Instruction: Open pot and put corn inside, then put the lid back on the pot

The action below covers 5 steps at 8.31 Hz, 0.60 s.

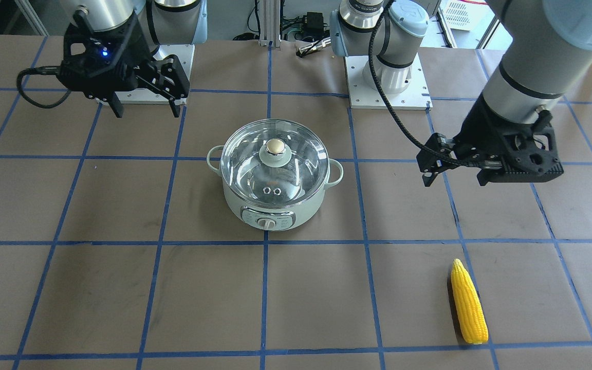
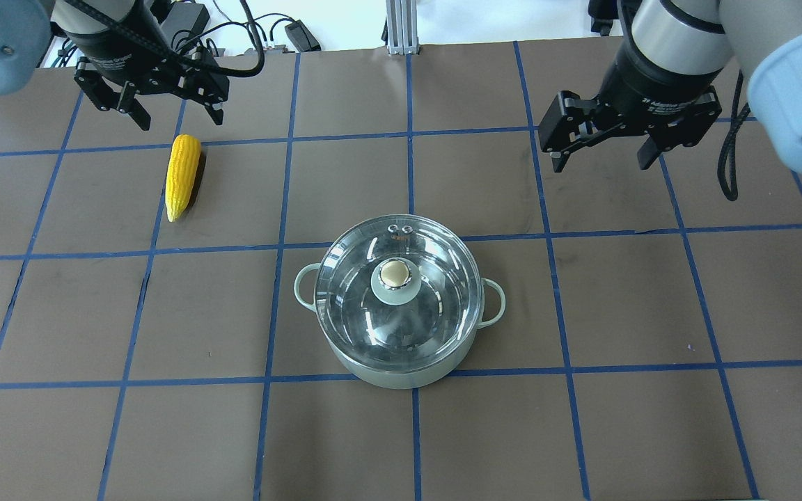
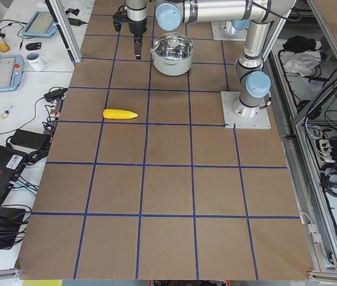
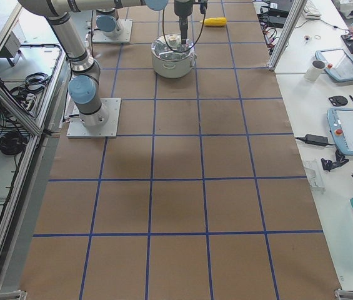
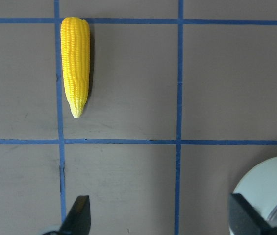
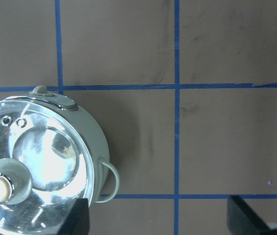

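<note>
The mint-green pot [image 2: 401,376] stands mid-table with the glass lid [image 2: 436,313] shut on it; its dial panel [image 1: 267,221] faces away from the robot. The yellow corn [image 2: 182,174] lies flat on the table on my left side, well apart from the pot; it also shows in the left wrist view [image 5: 75,63]. My left gripper [image 2: 179,120] is open and empty, hovering just beyond the corn's narrow end. My right gripper [image 2: 603,160] is open and empty, up and off to the pot's right; its wrist view shows the lid [image 6: 45,156].
The brown table carries a blue tape grid [image 2: 409,139]. The arm bases [image 1: 387,77] stand at the robot's edge. Desks with tablets and a mug [image 3: 37,59] flank the far side of the table. Cables hang by the left arm [image 2: 255,42].
</note>
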{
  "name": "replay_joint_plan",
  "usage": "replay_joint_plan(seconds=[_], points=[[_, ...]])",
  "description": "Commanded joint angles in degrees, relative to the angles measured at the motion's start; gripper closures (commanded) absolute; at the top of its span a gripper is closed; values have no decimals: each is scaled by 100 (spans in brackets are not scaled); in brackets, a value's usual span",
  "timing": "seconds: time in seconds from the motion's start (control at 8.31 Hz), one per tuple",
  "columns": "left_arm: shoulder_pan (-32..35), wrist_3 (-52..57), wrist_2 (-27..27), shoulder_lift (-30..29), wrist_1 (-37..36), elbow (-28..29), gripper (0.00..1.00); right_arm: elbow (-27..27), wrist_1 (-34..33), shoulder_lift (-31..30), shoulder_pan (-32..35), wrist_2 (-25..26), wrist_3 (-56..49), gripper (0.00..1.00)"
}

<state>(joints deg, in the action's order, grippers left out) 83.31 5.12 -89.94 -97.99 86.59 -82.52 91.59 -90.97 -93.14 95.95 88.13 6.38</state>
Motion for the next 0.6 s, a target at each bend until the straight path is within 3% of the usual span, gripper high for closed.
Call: replay_joint_plan(seconds=[0.0, 0.24, 0.48], points=[[-752, 1110, -6, -193, -106, 16, 0, 17, -157, 583, 1298, 2, 1693, 0], [-1306, 1480, 38, -448, -534, -79, 0, 78, -412, 1007, 2013, 177, 2086, 0], [-1396, 1632, 73, -1218, -1098, -106, 0, 262, -657, 1052, 2077, 64, 2104, 0]])
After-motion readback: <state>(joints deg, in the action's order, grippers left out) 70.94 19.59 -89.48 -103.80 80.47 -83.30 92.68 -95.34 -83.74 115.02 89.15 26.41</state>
